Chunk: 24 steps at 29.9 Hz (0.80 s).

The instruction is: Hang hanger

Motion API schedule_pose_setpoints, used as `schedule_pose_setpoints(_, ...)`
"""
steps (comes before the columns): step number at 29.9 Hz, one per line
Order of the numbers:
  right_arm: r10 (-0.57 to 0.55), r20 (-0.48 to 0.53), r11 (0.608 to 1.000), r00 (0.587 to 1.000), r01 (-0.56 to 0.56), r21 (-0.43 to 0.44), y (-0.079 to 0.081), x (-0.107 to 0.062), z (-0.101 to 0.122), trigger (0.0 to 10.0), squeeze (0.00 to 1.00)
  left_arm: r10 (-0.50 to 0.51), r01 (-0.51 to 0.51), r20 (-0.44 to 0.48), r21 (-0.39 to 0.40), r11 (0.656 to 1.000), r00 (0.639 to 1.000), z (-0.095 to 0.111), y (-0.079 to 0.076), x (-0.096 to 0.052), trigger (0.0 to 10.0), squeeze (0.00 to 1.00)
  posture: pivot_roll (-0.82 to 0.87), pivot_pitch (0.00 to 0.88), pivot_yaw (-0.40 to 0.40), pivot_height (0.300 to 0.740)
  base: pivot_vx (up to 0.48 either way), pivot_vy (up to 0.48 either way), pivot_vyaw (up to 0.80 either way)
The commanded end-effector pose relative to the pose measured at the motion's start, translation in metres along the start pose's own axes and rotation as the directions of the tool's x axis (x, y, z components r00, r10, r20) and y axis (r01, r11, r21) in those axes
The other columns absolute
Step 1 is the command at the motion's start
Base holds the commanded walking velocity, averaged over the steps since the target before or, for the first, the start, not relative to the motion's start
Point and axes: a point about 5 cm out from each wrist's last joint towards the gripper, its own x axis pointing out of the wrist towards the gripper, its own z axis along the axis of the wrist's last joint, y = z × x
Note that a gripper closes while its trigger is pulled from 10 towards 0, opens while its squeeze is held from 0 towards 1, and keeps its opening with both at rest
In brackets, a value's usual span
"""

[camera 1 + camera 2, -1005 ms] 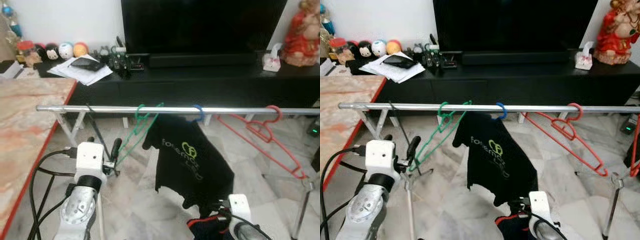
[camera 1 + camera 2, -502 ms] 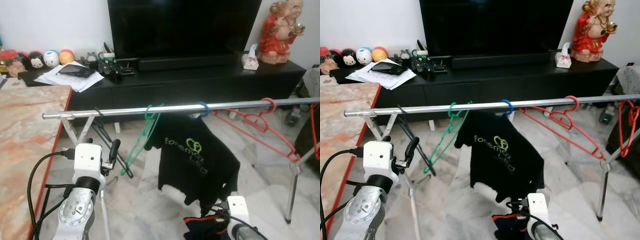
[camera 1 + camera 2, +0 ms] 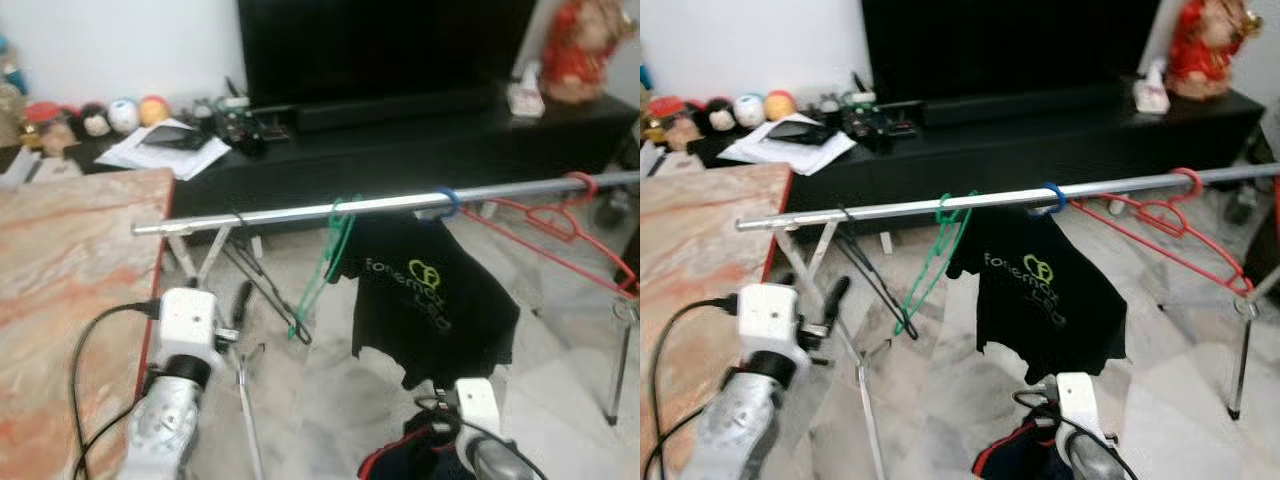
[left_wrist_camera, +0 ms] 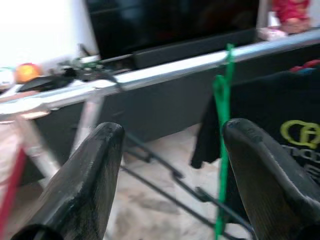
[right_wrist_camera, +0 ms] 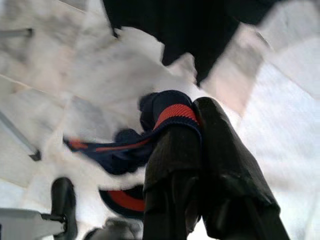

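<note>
A silver rail [image 3: 400, 205] crosses the view in front of me. On it hang a green hanger [image 3: 330, 250], a blue hanger hook [image 3: 447, 200] carrying a black T-shirt [image 3: 430, 300], and a red hanger [image 3: 580, 225]. My left gripper [image 4: 172, 135] is open and empty, low at the left, short of the rail and to the left of the green hanger [image 4: 223, 150]. Low at the right, below the T-shirt, my right gripper [image 5: 192, 120] is shut on a navy and red garment [image 5: 170, 107], which droops over its fingers [image 5: 220, 150].
A marble table [image 3: 70, 280] with a red edge stands close on the left. Beyond the rail is a black TV console [image 3: 420, 140] with a TV [image 3: 380, 50], papers and small figures. The rack's folding legs [image 3: 250, 290] reach down to the tiled floor.
The whole picture has shifted and blurred, so the camera has moved. The left gripper stays open, and the right gripper stays shut on the garment. The hangers on the rail keep their order.
</note>
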Motion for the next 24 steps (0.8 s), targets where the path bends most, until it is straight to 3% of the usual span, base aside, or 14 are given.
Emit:
schedule_pose_setpoints(1, -0.004, 0.009, 1.0, 1.0, 0.004, 0.005, 0.0, 0.001, 0.004, 10.0, 0.0, -0.004, 0.004, 0.007, 0.001, 1.0, 1.0, 0.003, 0.002, 0.0, 10.0, 0.0, -0.02, 0.0, -0.003, 0.74, 0.0, 0.0, -0.76)
schedule_pose_setpoints(10, -0.008, 0.003, 1.0, 1.0, 0.008, -0.005, 0.0, 0.001, 0.003, 10.0, 0.0, 0.004, -0.004, -0.028, 0.011, 1.0, 1.0, -0.001, 0.004, -0.001, 10.0, 0.0, -0.02, 0.0, -0.003, 0.74, 0.0, 0.0, -0.75)
schedule_pose_setpoints(15, -0.01, -0.004, 1.0, 1.0, 0.01, -0.012, 0.0, 0.001, 0.003, 10.0, 0.0, 0.087, -0.082, -0.066, 0.066, 0.994, 0.994, -0.009, 0.024, -0.009, 10.0, 0.0, -0.02, 0.0, -0.005, 0.74, 0.0, 0.0, -0.74)
schedule_pose_setpoints(24, -0.003, 0.008, 1.0, 1.0, 0.003, -0.013, 0.0, 0.001, 0.005, 10.0, 0.0, 0.143, -0.136, -0.099, 0.078, 0.988, 0.985, -0.014, 0.033, -0.01, 10.0, 0.0, -0.02, 0.0, -0.009, 0.74, 0.0, 0.0, -0.65)
